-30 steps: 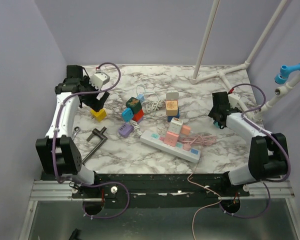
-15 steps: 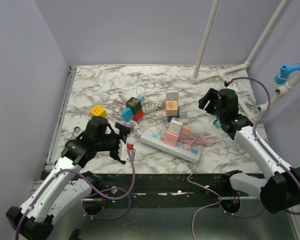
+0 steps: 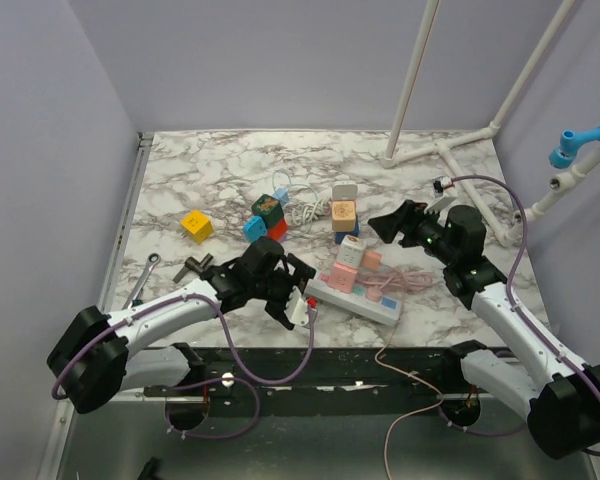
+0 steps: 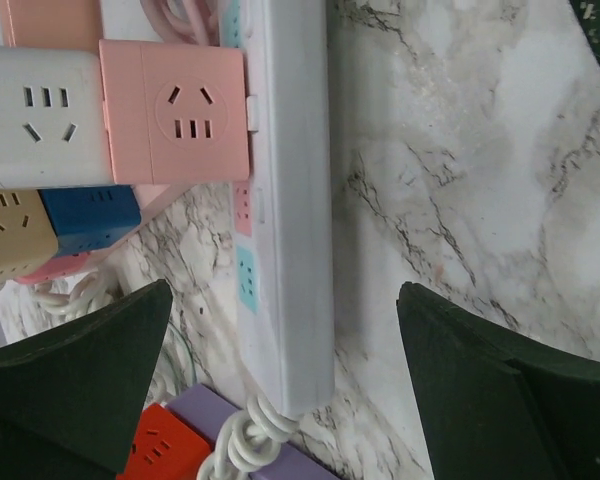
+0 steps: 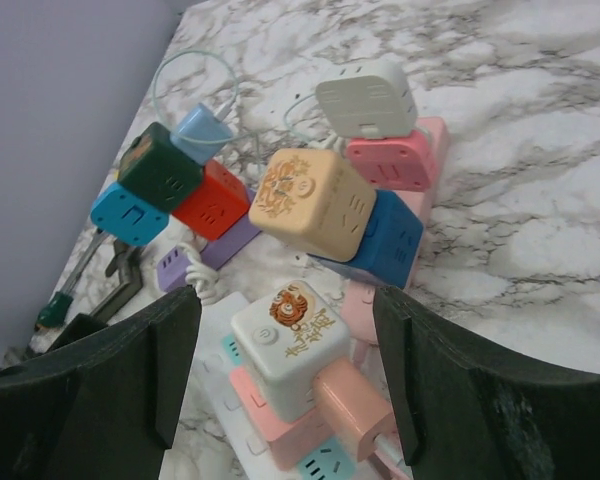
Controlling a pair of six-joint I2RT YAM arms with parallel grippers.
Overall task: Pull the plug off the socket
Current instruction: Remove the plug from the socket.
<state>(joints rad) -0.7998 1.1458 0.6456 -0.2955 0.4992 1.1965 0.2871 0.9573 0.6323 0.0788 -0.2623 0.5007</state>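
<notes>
Topping long white socket [image 4: 290, 200], pink cube plug [image 4: 175, 110]

You have one white power strip [image 4: 292, 180] and one pink cable [image 3: 415, 278]. Cubes, by colour: one tan cube [image 5: 310, 200], one dark green cube [image 5: 160, 165], one red cube [image 5: 212, 205], one yellow cube [image 3: 195, 225]. Two are white, a plain white cube [image 5: 365, 95] and a printed white cube [image 5: 285, 340]. Two are blue, a sky-blue cube [image 5: 130, 215] and a navy cube [image 5: 392, 238]. Tools number two — one spanner [image 3: 146, 274], one T-handle key [image 3: 198, 265].

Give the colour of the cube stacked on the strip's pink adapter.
The cube is white with an orange emblem on top, clearest in the right wrist view.
</notes>
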